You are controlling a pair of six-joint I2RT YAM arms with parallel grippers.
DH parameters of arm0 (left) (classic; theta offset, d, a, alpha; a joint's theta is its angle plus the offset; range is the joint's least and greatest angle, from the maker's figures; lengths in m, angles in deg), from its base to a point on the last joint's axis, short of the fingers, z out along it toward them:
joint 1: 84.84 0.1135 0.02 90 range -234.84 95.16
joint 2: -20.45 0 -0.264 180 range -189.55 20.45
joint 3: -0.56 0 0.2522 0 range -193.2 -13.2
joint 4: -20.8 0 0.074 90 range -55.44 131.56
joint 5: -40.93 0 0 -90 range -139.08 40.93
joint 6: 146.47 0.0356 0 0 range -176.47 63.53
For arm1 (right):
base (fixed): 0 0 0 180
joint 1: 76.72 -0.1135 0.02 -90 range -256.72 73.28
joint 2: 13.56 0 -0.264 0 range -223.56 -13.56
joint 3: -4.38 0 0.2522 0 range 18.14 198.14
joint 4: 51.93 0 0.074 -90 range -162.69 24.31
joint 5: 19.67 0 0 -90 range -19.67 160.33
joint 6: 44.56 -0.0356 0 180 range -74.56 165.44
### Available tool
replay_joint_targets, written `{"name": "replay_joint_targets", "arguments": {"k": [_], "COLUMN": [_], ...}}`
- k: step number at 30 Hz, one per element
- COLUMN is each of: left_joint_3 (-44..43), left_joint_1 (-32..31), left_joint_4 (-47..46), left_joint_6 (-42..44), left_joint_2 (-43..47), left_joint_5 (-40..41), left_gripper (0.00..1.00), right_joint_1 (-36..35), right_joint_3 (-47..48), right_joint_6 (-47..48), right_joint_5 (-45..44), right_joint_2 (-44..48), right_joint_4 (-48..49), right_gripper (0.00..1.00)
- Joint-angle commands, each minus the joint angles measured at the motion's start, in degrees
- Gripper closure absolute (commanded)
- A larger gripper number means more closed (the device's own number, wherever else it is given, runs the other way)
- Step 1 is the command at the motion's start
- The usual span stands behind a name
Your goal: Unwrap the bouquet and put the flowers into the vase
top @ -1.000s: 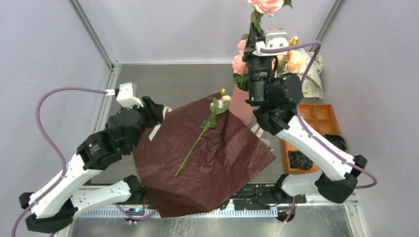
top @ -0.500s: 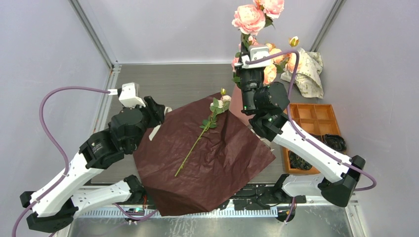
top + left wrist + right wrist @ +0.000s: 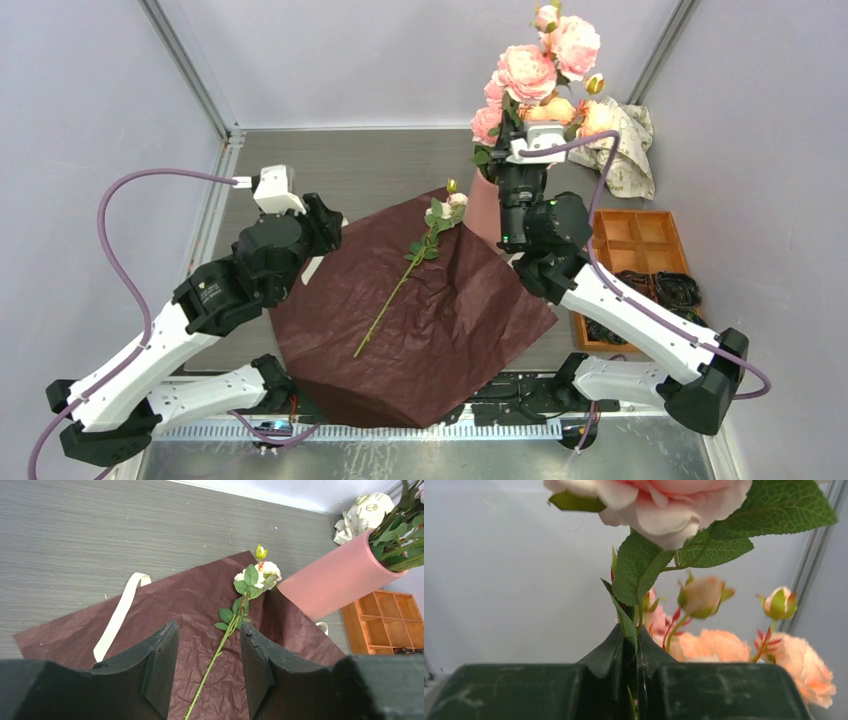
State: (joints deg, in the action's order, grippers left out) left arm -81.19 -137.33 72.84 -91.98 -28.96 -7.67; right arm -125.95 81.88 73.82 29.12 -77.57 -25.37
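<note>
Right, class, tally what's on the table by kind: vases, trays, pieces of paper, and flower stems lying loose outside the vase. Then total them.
Vase: 1
Orange tray: 1
Paper: 2 (dark red sheet, crumpled cream paper)
Loose flower stem: 1
Total: 5

Grey wood-grain table [image 3: 360, 165]. Plain pale lilac-grey walls [image 3: 90, 110] on three sides. Aluminium corner posts [image 3: 185, 70] at back. Soft, even light.
</note>
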Motion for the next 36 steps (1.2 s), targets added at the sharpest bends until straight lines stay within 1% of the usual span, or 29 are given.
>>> {"name": "replay_joint_targets", "arguments": {"k": [1,8,15,29,31,34,36], "left_joint_3": [0.0,-0.1,0.3,0.6,0.7,0.7,0.7], "left_joint_1": [-0.2,-0.2,-0.2,-0.2,-0.2,-0.2,-0.3], "left_joint_4": [-3.8,-4.3,-4.5,-5.2,-5.3,-5.4,-5.5], "left_joint_6": [0.1,0.3,0.4,0.4,0.3,0.2,0.3], "left_joint_2": [-0.4,-0.6,-1.0,-2.7,-2.8,-3.0,-3.2], "left_joint_5": [-0.2,-0.5,-0.4,-1.0,-1.1,-1.0,-1.1], "left_gripper": [0.51,0.51,0.51,0.51,0.51,0.51,0.51], "right_joint_1": [0.9,1.8,2.5,2.8,2.8,2.8,2.8], "right_joint_3": [-3.2,-5.2,-8.3,-13.1,-13.6,-14.1,-14.2], "right_joint_6": [-2.6,-4.2,-7.8,-16.4,-17.0,-17.7,-18.5], "right_joint_5": [-4.2,-5.4,-6.7,-6.8,-6.8,-6.8,-6.8], "right_joint_2": [-1.6,-2.6,-3.0,-3.6,-3.4,-3.0,-2.4], "right_joint_4": [-3.4,-3.2,-4.5,-11.4,-11.8,-12.6,-13.8], "right_gripper": [0.99,0.99,0.99,0.99,0.94,0.83,0.68]}}
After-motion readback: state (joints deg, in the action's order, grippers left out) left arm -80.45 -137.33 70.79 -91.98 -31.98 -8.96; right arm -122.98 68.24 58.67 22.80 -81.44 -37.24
